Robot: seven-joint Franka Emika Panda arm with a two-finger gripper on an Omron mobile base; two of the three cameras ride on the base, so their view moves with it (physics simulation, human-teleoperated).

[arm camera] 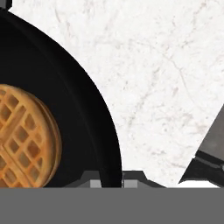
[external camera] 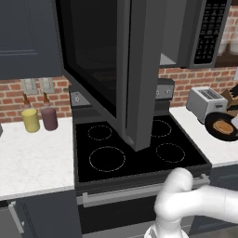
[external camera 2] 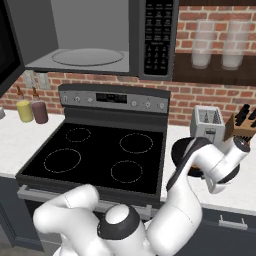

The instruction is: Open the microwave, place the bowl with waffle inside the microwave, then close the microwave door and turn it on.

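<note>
Between the fingertips of the gripper [arm camera: 112,180], at the bottom of the hand view: rim of the bowl [arm camera: 83,109], one tip inside the wall, one outside. Jaws nearly together, seemingly pinching that rim; firm hold not confirmable.

Bowl: black, shallow, resting on the white counter [arm camera: 166,78]. Judged rigid, light, smooth-walled; a one-sided rim pinch may let it tip. Best carried level and slowly.

Waffle [arm camera: 24,140]: golden, loose in the bowl, inward of the fingers; likely to slide if tilted.

Toaster [external camera 2: 207,124]: just beyond the hand, near the bowl's far edge.

Microwave [external camera 2: 90,35]: up and to the side, cavity bare.

Door [external camera: 107,60]: swung wide over the stove [external camera 2: 100,150]; approach looks unobstructed.
</note>
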